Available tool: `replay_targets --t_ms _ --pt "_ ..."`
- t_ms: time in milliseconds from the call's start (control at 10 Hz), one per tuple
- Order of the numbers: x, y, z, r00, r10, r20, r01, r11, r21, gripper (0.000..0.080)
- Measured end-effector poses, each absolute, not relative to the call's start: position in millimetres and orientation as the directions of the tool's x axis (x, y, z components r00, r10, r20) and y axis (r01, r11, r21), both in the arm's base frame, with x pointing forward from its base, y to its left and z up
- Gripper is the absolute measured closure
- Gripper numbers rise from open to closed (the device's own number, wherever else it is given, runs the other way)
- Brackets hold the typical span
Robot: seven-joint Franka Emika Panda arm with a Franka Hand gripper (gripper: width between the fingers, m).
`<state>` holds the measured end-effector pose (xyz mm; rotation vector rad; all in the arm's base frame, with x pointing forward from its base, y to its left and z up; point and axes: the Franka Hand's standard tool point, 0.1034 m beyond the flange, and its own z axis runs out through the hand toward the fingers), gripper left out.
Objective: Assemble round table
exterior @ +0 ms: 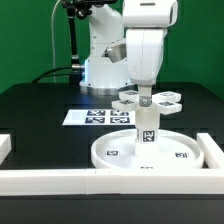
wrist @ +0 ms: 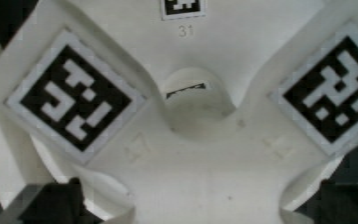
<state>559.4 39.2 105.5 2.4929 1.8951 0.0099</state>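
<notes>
white cross-shaped base (exterior: 147,99), black-and-white tags (wrist: 73,93), black table (exterior: 40,105)

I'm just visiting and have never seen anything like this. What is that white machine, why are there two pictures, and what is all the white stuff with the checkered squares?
The white machine is a robot arm building a small round table. One camera watches from outside; the other sits on its wrist, looking down. On the black table lies the round disc with the leg upright on it. The gripper holds the cross-shaped base above the leg. The squares are tracking tags. The marker board lies behind.
</notes>
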Motion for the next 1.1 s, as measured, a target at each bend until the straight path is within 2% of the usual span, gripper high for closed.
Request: replay_targets --t_ms 400,600,1100 --pt "557.7 38.7 101.1 0.275 0.961 -0.004 0.961 -0.275 0.005 0.0150" --pt "557.6 37.8 100.7 0.277 0.961 -0.005 0.961 -0.277 0.004 0.0357" --pt "557.7 36.4 100.7 0.314 0.949 -0.004 0.949 -0.314 0.004 0.0356"
